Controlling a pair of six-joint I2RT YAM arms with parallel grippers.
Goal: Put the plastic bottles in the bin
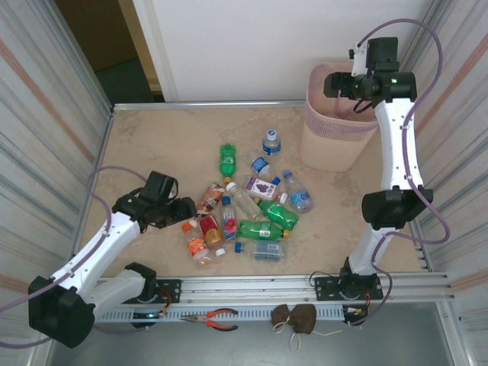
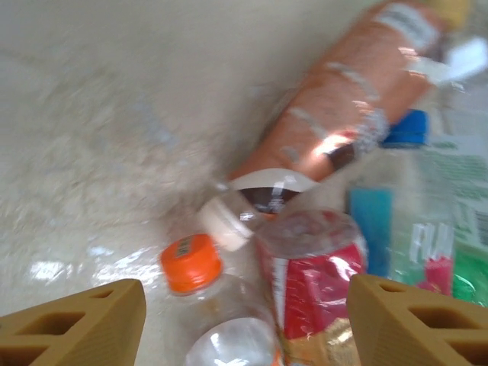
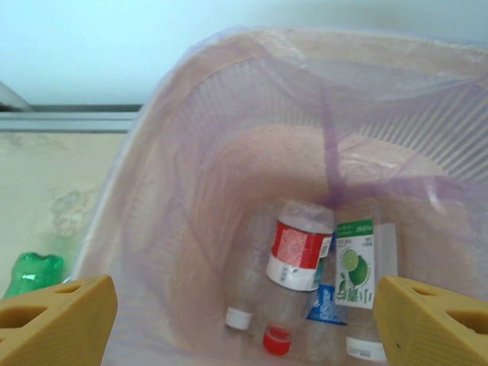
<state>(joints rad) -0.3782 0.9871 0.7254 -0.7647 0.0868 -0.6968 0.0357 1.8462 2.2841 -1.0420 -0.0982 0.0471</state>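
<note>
Several plastic bottles lie in a heap mid-table, among them a green one and an orange one. My left gripper is at the heap's left edge, low over it. In the left wrist view it is open, and its fingers straddle a clear bottle with an orange cap and a red-labelled bottle. The orange bottle lies beyond them. The pale-pink bin stands at the far right. My right gripper hangs open and empty over it, above several bottles on the bin's lined bottom.
Corrugated walls close in the table on the left and right. Red-handled pliers and a brown pouch lie in front of the near rail. A green bottle on the table shows left of the bin in the right wrist view.
</note>
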